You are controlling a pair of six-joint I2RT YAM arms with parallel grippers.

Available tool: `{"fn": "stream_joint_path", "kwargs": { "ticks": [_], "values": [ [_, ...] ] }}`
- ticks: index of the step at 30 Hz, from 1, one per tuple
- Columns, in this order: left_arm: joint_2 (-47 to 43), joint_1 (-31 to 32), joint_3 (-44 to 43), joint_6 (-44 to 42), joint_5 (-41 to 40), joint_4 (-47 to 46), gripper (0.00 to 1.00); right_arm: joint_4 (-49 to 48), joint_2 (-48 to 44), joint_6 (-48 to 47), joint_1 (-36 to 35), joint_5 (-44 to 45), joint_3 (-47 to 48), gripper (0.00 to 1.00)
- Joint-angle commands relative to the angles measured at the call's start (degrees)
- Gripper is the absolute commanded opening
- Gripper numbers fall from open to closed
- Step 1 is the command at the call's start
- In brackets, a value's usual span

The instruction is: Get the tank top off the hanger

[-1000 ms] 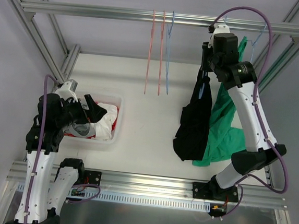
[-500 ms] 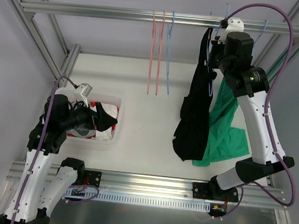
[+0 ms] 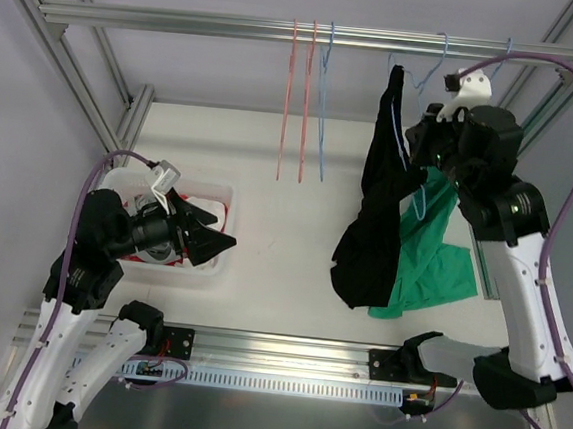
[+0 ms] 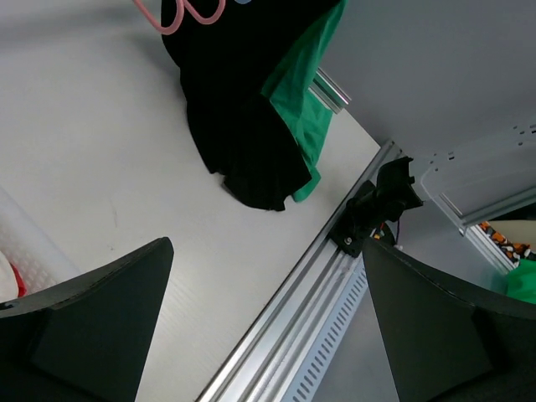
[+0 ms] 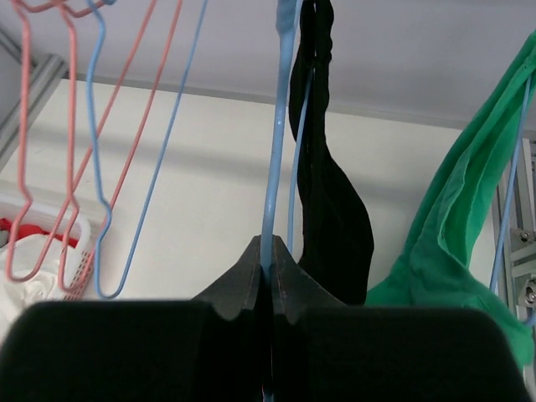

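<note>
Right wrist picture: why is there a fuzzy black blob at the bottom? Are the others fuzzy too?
Right wrist view: that blob is the right gripper, too close to the lens to be sharp; the blue hanger it pinches and the black tank top look crisper. Left wrist view: the left gripper is soft-edged too. Top external view: sharp throughout.

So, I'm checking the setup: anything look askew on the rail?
Yes: the black tank top hangs bunched like a rope off the blue hanger, not spread across it; the right gripper pinches that hanger's wire.

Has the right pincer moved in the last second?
Yes. The right pincer, clamping the blue hanger, shifted up, toward the front and slightly rightward, away from the pink hangers.
</note>
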State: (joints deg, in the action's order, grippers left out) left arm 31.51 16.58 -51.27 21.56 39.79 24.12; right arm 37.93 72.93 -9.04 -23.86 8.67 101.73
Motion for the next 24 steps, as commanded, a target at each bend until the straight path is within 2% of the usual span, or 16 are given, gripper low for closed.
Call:
{"fn": "stream_joint_path", "kwargs": {
  "ticks": [1, 5, 7, 8, 9, 10, 11, 12, 13, 14, 17, 19, 21, 24],
  "values": [
    [1.6, 0.8, -4.0, 1.5, 2.7, -5.9, 0.99, -5.6, -8.5, 1.2, 0.2, -5.2, -5.0, 0.0],
    [8.0, 3.5, -10.4, 1.9, -0.4, -8.5, 0.99, -5.5, -17.2, 1.7, 0.2, -8.0, -11.6, 0.0],
    [10.8, 8.3, -13.3, 1.6, -3.5, -9.9, 0.99, -2.3, -19.7, 2.3, 0.2, -12.5, -14.1, 0.0],
    [13.9, 10.7, -16.5, 1.1, -7.7, -10.3, 0.99, -1.1, -22.4, 2.6, 0.1, -14.0, -14.9, 0.0],
    [15.7, 13.6, -18.2, -0.6, -10.5, -10.5, 0.99, 1.0, -24.1, 3.1, 0.1, -16.1, -17.0, 0.0],
    [17.4, 20.1, -19.9, -1.8, -13.6, -10.8, 0.99, 2.0, -25.7, 4.9, 0.2, -17.0, -18.0, 0.0],
    [21.1, 23.4, -23.3, -2.9, -20.2, -10.8, 0.99, 2.9, -27.3, 5.3, 0.2, -18.1, -18.8, 0.0],
    [23.2, 26.5, -25.1, -5.6, -23.3, -11.0, 0.99, 5.3, -30.5, 5.7, 0.2, -20.2, -19.5, 0.0],
    [25.2, 32.3, -26.8, -7.3, -25.9, -11.3, 0.99, 6.7, -32.0, 6.1, 0.2, -20.9, -20.2, 0.0],
    [29.5, 35.1, -30.3, -8.9, -30.3, -11.4, 0.99, 9.2, -33.4, 6.9, 0.2, -21.9, -20.2, 0.0],
    [38.2, 42.7, -37.0, -14.1, -34.8, -11.9, 0.99, 12.2, -37.7, 7.7, 0.1, -23.4, -19.3, 0.0],
    [42.1, 44.8, -39.6, -16.6, -41.6, -12.4, 0.99, 15.6, -39.1, 7.5, 0.1, -23.7, -17.8, 0.0],
    [47.0, 45.3, -42.7, -17.0, -43.0, -13.7, 0.98, 18.2, -39.4, 7.7, 0.2, -23.8, -15.2, 0.0],
    [52.2, 45.4, -46.2, -18.0, -42.8, -15.2, 0.89, 19.5, -40.5, 8.1, 0.1, -25.4, -13.2, 0.0]
  ]
}}
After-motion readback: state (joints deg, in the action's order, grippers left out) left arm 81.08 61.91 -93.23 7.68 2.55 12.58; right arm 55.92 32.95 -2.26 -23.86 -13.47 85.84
